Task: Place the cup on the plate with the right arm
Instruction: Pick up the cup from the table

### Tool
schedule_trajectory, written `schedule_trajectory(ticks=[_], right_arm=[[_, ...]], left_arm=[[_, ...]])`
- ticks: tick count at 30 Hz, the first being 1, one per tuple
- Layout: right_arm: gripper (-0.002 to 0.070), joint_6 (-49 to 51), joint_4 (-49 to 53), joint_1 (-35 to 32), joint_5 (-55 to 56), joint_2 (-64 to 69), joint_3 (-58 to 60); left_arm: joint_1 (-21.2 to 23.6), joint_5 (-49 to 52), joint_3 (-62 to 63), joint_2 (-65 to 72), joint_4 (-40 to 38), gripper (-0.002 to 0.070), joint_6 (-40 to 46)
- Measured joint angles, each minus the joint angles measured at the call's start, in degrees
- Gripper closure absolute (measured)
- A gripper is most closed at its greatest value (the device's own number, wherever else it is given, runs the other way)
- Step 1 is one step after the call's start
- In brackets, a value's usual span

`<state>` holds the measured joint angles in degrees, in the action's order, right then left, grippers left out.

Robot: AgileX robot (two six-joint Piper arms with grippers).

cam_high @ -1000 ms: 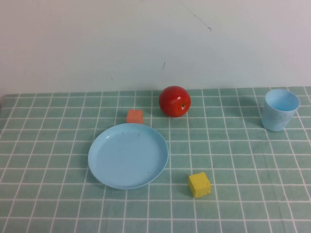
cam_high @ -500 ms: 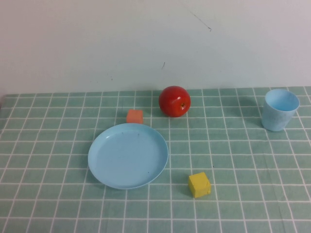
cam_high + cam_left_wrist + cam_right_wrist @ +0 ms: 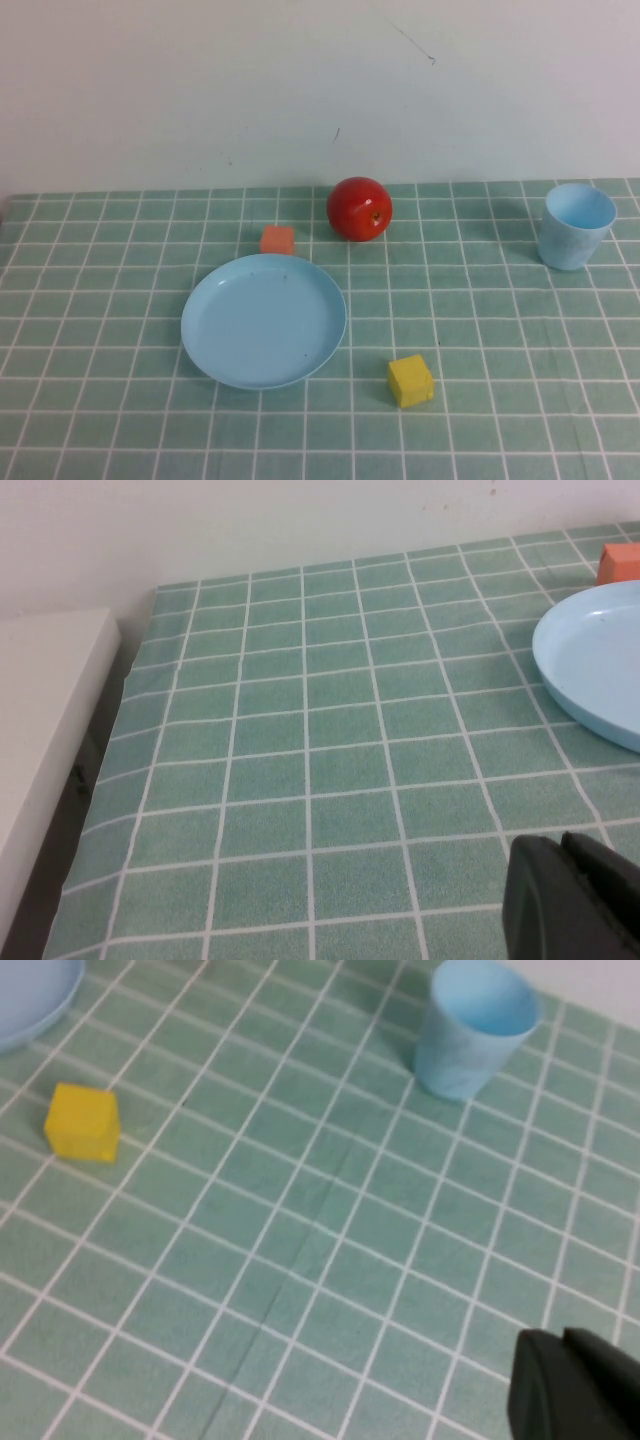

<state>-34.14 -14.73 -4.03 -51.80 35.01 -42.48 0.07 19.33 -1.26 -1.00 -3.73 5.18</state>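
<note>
From my left wrist I look across the counter (image 3: pixel 330 770), covered in a green cloth with a white grid. At one edge lies part of the round, shallow light blue plastic plate (image 3: pixel 598 665), flat on the cloth. Just beyond its rim shows a corner of a small orange block (image 3: pixel 622 561), by the pale wall. My black left gripper (image 3: pixel 575 900) shows in the corner above the cloth, touching nothing. A white ledge (image 3: pixel 45 730) borders the counter's side.

- One light blue cup (image 3: pixel 578 226)
- One light blue plate (image 3: pixel 264 320)
- One red apple (image 3: pixel 359 208)
- Two small blocks: one orange block (image 3: pixel 277 240), one yellow block (image 3: pixel 411 381)
- Two black hands: left hand (image 3: pixel 575 900), right hand (image 3: pixel 575 1385)
</note>
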Motion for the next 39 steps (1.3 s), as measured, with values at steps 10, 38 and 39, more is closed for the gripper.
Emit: schedule_trajectory(ticks=[10,38,39], right_arm=[[0.0679,-14.7,-12.7,0.0,12.5,23.0,-1.0],[0.0211,-9.1,-1.1,0.0,-4.3,88.8,-66.0],[0.0211,-9.0,-1.2,0.0,-4.5,90.3,-66.8]], left_arm=[[0.0,0.0,0.0,0.0,0.0,0.0678,0.0],[0.0,0.0,0.0,0.0,0.0,0.0678,-0.1],[0.0,0.0,0.0,0.0,0.0,0.0678,-0.1]])
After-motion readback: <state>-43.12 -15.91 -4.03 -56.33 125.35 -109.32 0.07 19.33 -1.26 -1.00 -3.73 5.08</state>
